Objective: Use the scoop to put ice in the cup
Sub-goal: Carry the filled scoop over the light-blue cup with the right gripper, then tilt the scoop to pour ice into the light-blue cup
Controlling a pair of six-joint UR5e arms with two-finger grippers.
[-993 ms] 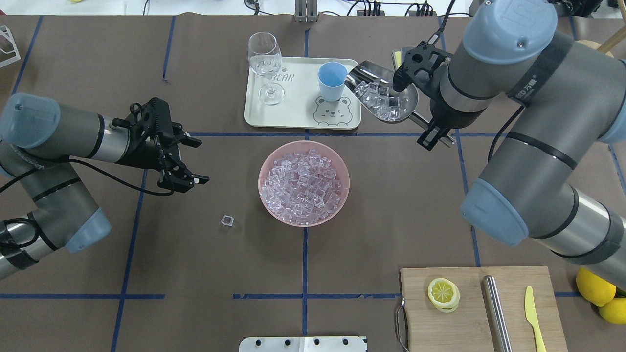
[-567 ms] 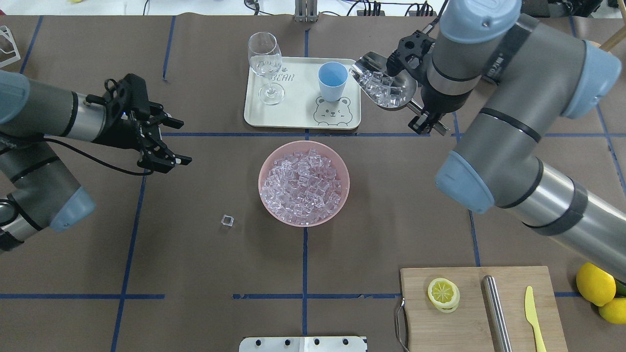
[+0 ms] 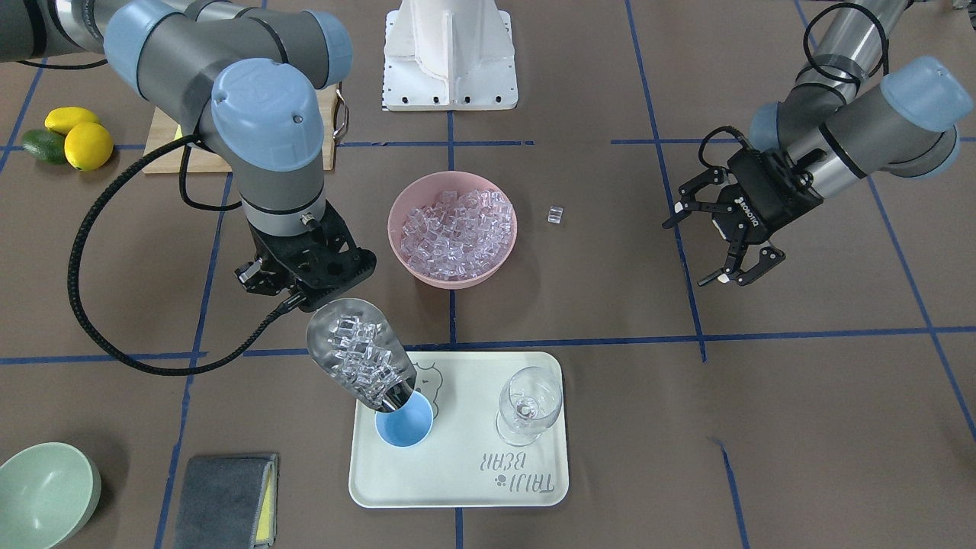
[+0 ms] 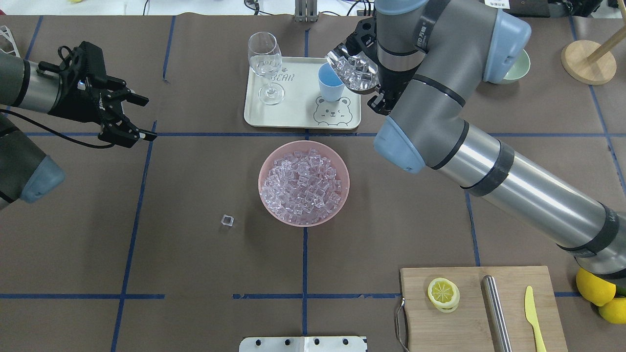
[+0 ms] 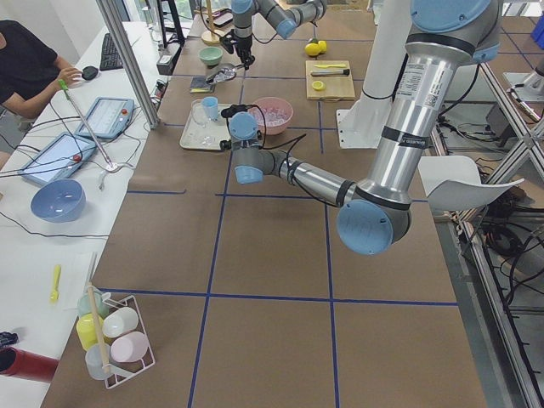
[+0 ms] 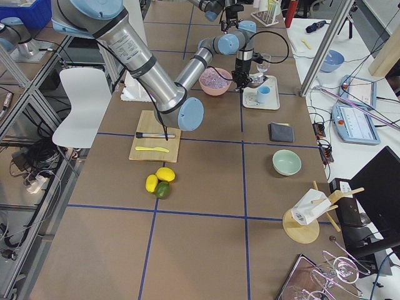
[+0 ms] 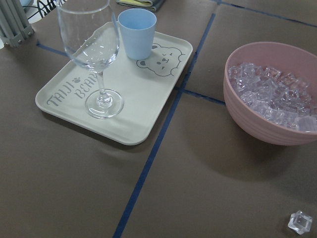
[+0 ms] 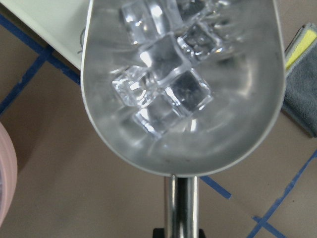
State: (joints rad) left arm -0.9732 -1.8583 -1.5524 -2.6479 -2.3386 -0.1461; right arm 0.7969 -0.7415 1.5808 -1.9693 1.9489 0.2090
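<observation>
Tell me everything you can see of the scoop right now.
The scoop is shiny polished steel, with a deep rounded trough and a thin straight rod handle. The right gripper holds it by the handle in the air, tilted mouth-down toward the cup on the tray. Its front lip is over the cup's rim; whether they touch cannot be told. Clear ice cubes are piled in the trough.

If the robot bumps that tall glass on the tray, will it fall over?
Probably: the wine glass stands tall on a thin stem and small foot, so it looks tippy. Its thin clear walls likely break easily.
</observation>
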